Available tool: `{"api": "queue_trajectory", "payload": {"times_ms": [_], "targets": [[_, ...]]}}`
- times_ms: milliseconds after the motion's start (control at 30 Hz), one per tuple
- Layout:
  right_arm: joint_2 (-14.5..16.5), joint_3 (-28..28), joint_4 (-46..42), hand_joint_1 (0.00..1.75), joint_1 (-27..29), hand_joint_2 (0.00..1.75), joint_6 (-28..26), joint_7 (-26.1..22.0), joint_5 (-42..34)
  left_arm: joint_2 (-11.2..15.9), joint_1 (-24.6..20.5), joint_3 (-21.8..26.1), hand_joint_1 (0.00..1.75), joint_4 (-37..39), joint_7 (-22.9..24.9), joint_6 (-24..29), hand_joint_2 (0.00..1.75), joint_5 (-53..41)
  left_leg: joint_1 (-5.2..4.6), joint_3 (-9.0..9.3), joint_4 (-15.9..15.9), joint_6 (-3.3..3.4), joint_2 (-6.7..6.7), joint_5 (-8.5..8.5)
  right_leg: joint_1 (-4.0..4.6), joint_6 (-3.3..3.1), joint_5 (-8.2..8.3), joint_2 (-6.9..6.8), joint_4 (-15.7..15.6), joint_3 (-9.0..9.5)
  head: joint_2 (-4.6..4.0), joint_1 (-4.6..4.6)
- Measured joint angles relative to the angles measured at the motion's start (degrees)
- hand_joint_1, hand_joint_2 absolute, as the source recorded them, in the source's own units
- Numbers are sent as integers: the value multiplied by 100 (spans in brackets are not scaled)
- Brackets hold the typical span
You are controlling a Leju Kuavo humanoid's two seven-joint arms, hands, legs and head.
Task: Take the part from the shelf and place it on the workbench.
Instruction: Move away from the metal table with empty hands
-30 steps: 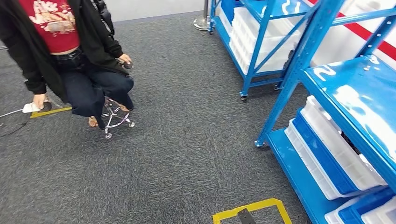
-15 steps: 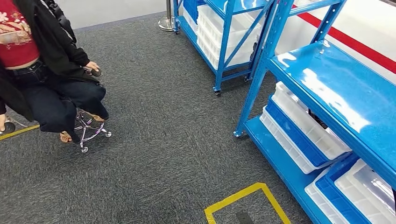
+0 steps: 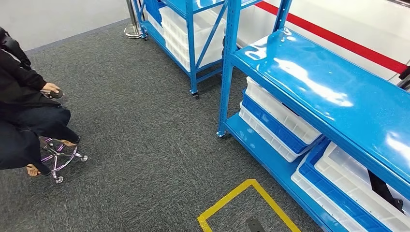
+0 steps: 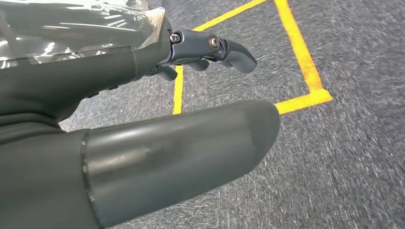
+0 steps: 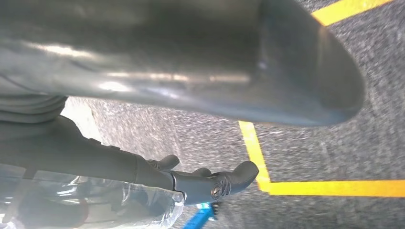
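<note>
I can't pick out the part; the blue shelf (image 3: 319, 92) fills my frame's right, white and blue bins (image 3: 278, 123) beneath. Left hand (image 4: 157, 119) and right hand (image 5: 191, 95) hang spread, empty, over yellow floor tape (image 3: 227, 200).

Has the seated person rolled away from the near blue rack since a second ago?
Cannot tell: the camera turned right, sliding person, rack and yellow floor marking leftward together.

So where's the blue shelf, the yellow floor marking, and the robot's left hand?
blue shelf (image 3: 329, 92), head view: on its glossy top board.
yellow floor marking (image 3: 227, 199), head view: on the tape's left edge.
left hand (image 4: 210, 47), left wrist view: on its dark fingers.
</note>
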Motion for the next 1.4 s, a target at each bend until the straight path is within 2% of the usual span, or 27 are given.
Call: {"api": "queue_trajectory", "payload": {"times_ms": [33,100,167,233,300,367,433,467,500,533,600,667,733,767,833,867,900,933,967,1000,1033,1100,1167,1200,1267,1333,1400], "targets": [[-3,-1,0,0,3,0,0,0,0,1,2,1,0,-1,2,0,0,-1,1,123,-307,22,-43,225,4,-1,3,81,1,10,0,1],[1,-1,0,0,-4,0,0,0,0,4,3,1,0,-1,3,0,0,-3,4,438,-1050,67,-286,607,20,12,6,230,11,18,0,3],[6,-1,0,0,-8,0,0,0,0,7,-1,-1,0,-1,3,0,0,-7,-18,583,-1393,97,-428,710,31,63,23,348,12,-17,0,5],[4,-1,0,0,5,0,-1,0,0,3,-12,-2,0,-2,3,0,0,-9,-47,604,-1446,157,-309,738,20,144,51,431,7,-70,0,7],[-1,-2,0,0,16,0,-2,0,0,-1,-16,-3,0,-2,4,0,0,-10,-50,635,-1531,248,-173,797,23,177,-26,239,159,-178,0,17],[-1,-3,0,0,4,0,-3,0,0,3,-7,-2,0,-2,4,-1,0,-19,-59,647,-1581,303,-7,826,23,154,-311,-82,738,-476,0,36],[-1,-4,0,0,1,0,-3,5,-3,6,-1,-2,0,-2,4,-2,0,-39,-72,632,-1578,313,172,826,0,166,-576,-205,1429,-811,0,44],[-3,-6,0,0,13,0,-3,9,-8,5,-1,-2,0,-2,4,-2,0,-48,-73,626,-1577,309,252,822,-14,202,-597,-228,1556,-863,0,45],[-9,-8,0,0,28,0,-4,13,-14,3,-1,-2,0,-2,8,-2,0,-55,-71,625,-1575,301,328,817,-29,253,-539,-255,1474,-805,0,46],[-17,-10,0,0,40,0,-7,15,-22,-1,-1,-2,0,-2,13,-3,0,-59,-68,631,-1574,287,401,808,-48,308,-419,-310,1182,-637,0,48],[-27,-13,0,0,40,0,-13,15,-29,-5,0,-3,0,-2,35,-3,0,-68,-88,657,-1556,226,532,768,-60,368,-173,-596,395,-186,0,51],[-26,-14,0,0,28,0,-18,21,-15,-2,-1,-3,0,-2,69,-2,0,-72,-118,693,-1536,149,655,718,-40,311,-77,-759,13,25,0,39],[-32,-14,0,0,38,0,-20,53,14,-9,-13,-2,0,-2,95,-1,0,-64,-102,731,-1538,87,773,688,-25,213,-69,-627,3,13,0,22],[-40,-14,0,0,49,0,-21,77,32,-15,-21,-1,0,-2,103,0,0,-60,-76,739,-1511,51,733,653,-34,175,-64,-557,-1,14,0,19],[-59,-14,0,0,52,0,-25,118,71,-32,-23,-1,0,-2,139,4,0,-61,-29,627,-1208,-4,446,422,-64,88,-42,-423,-15,25,0,13],[-65,-13,0,0,48,0,-27,131,89,-40,-15,-1,0,0,175,8,0,-65,-16,482,-885,-16,249,231,-63,52,-32,-357,-17,19,0,8],[-69,-13,0,0,44,0,-28,142,103,-49,-6,-1,0,3,216,13,0,-69,-12,298,-505,-17,126,40,-50,21,-26,-287,-16,14,0,5],[-72,-12,0,0,48,0,-28,150,115,-56,5,0,0,7,255,16,0,-71,-12,121,-163,-17,63,-91,-34,1,-21,-210,-15,11,0,4],[-76,-11,0,0,60,0,-28,160,120,-62,16,1,0,10,281,19,0,-71,-11,3,36,-12,35,-119,-20,-4,-19,-129,-13,11,0,4],[-83,-12,0,0,75,0,-25,169,126,-67,23,3,0,13,295,20,0,-70,-11,-16,22,0,18,-22,-10,-3,-18,-47,-9,15,0,4],[-90,-12,0,0,87,0,-21,177,131,-73,29,4,0,13,299,19,0,-69,-10,65,-196,18,-11,167,-5,-2,-17,36,-6,21,0,4],[-96,-12,0,0,96,0,-14,185,137,-82,33,5,0,13,295,17,0,-68,-5,392,-935,66,-226,572,5,13,-10,189,2,29,0,4],[-94,-12,1,0,98,0,-12,187,137,-87,32,4,0,13,280,15,0,-68,-15,581,-1374,97,-398,723,17,56,8,307,7,3,0,7],[-93,-12,1,0,106,0,-12,188,137,-88,28,4,0,13,273,15,0,-68,-35,594,-1416,112,-402,715,18,93,25,359,-1,-19,0,8],[-97,-12,2,0,134,0,-13,188,137,-96,19,5,0,13,263,15,0,-66,-62,613,-1478,181,-264,766,9,172,47,400,-10,-84,0,8],[-102,-12,2,0,145,0,-13,187,138,-106,20,7,0,13,249,15,0,-62,-56,636,-1571,267,-119,832,20,187,-81,161,217,-235,0,22],[-100,-12,2,0,129,0,-11,186,142,-111,34,8,0,13,225,15,0,-61,-60,631,-1602,305,50,852,18,159,-409,-138,894,-570,0,45]]}}
